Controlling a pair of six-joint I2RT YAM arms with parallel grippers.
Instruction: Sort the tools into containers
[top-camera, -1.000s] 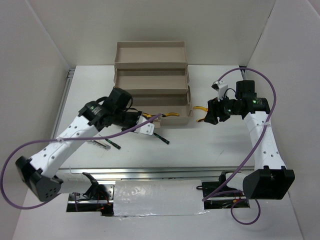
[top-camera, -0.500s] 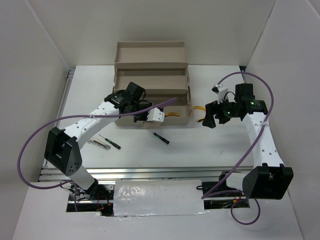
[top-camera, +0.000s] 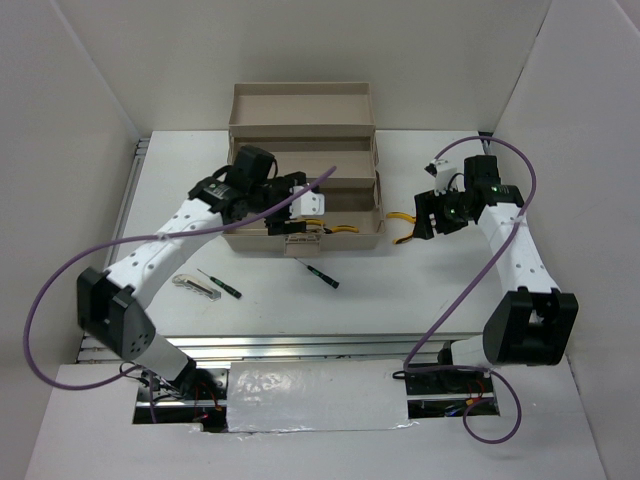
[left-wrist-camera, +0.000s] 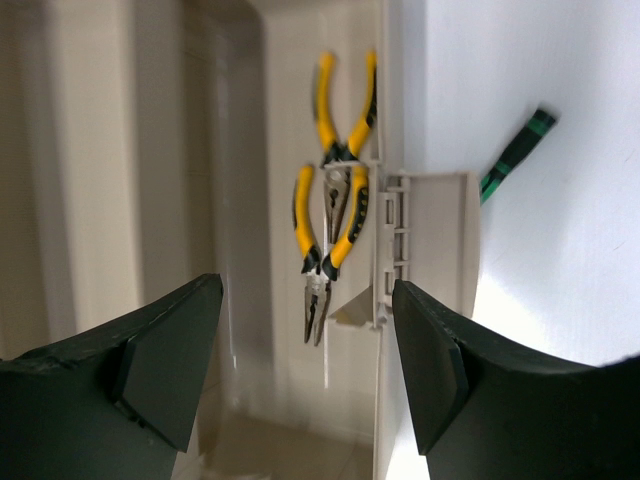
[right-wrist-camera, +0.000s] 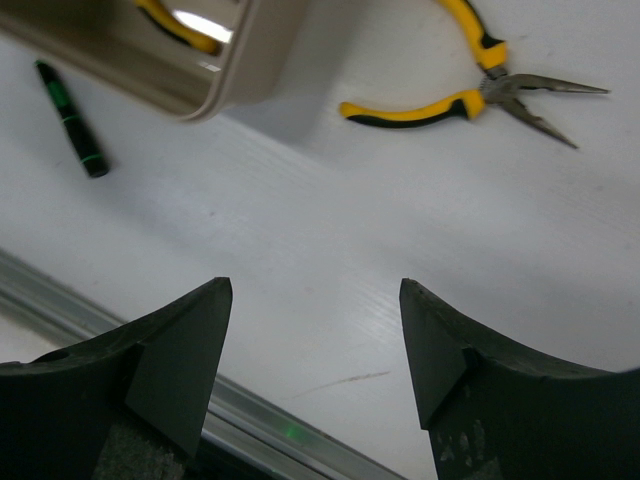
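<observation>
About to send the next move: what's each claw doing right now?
Left claw: open, holding nothing; two pliers lie in the tray below.
Right claw: open, holding nothing; third pliers lies on the table ahead.

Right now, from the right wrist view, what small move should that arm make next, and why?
Probably move the right gripper forward over the long-nose pliers and lower onto them. Its jaws stand open and empty, and these pliers lie on the table outside the toolbox, while two other pliers already lie inside it.
</observation>
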